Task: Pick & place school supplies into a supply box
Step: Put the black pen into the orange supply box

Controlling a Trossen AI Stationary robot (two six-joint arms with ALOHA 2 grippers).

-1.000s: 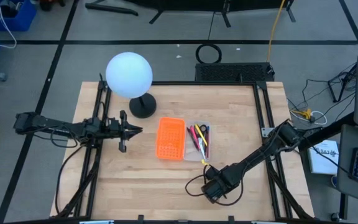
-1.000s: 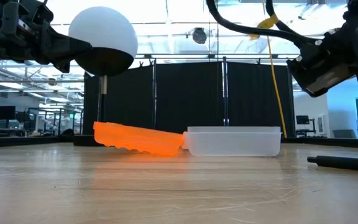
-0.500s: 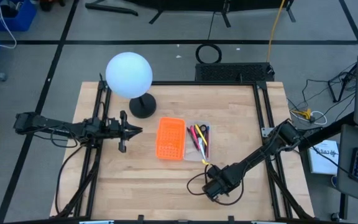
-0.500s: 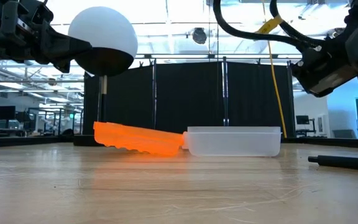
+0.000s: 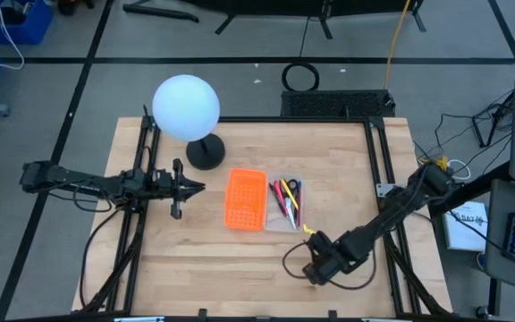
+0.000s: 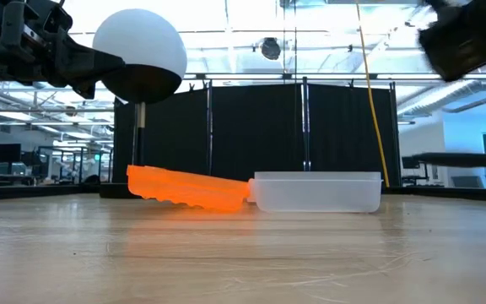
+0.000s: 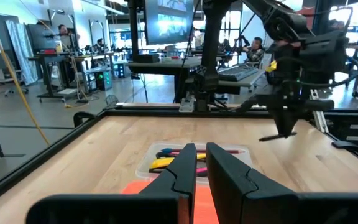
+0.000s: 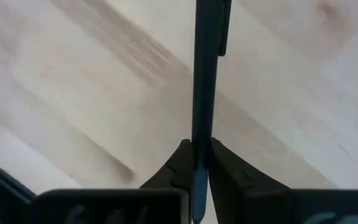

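The supply box [image 5: 285, 205], a clear tray, sits mid-table with pink, yellow and black pens lying in it; it also shows in the low view [image 6: 316, 192] and the left wrist view [image 7: 166, 155]. My right gripper [image 5: 316, 268] hangs over the table's near right part, shut on a black pen [image 8: 207, 74]. The left wrist view shows this gripper [image 7: 286, 130] pointing down with the pen [image 7: 277, 136] above the wood. My left gripper [image 5: 197, 187] waits over the table's left side, fingers together, holding nothing. My right gripper pinches the black pen's shaft [image 8: 199, 138] between its two fingers, away from the clip end [image 8: 222, 37]. The fingers come from above, pointing down, and lie across the pen. The pen hangs almost level, lifted clear of the table.
An orange perforated tray [image 5: 246, 199] lies against the supply box's left side. A lamp with a white globe [image 5: 186, 107] on a black foot [image 5: 205, 154] stands at the far left. Bare wood lies along the near edge. People sit at desks beyond the table [image 7: 253, 50].
My right gripper has taken hold of the black pen that lay on the table near its right edge. It has gone up and a little toward the right edge. The pen is now lifted clear of the wood.
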